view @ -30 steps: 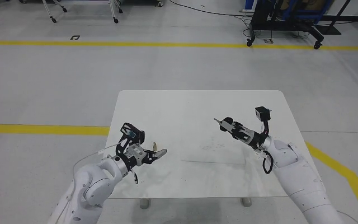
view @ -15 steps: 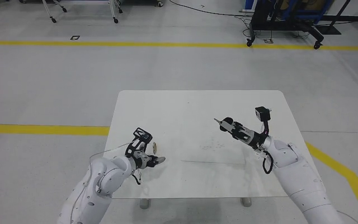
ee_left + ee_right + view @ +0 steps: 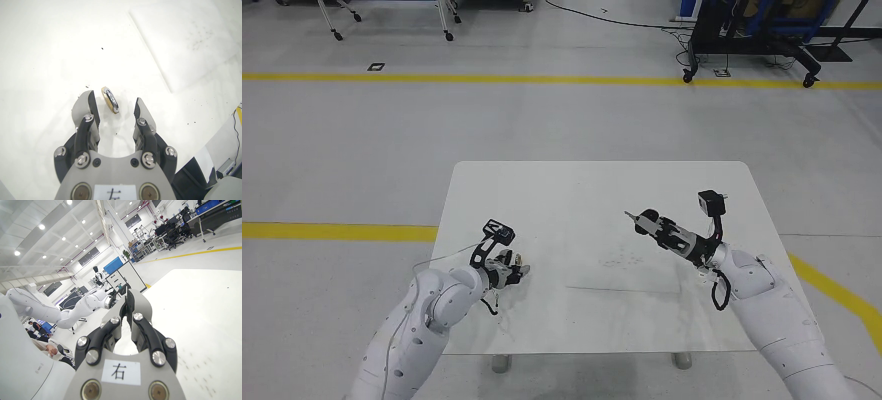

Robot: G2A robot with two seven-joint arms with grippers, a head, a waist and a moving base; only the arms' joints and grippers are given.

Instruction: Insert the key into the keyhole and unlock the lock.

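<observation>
L jaws spread, aimed down; R jaws clamped, held up, aimed inward.

Bright ceiling lamps point(image 3: 42, 226), glare on white table point(image 3: 47, 47), faint shadows

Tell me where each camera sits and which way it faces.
Top view: above the arms, looking down at the table; both arms show.
Left wrist view: on the left wrist, looking down past the open left gripper at the lock.
Right wrist view: on the right wrist, looking along the right gripper, shut on the key, across the table toward the left arm.
Shared: top and left wrist views both show the left gripper by the lock.
</observation>
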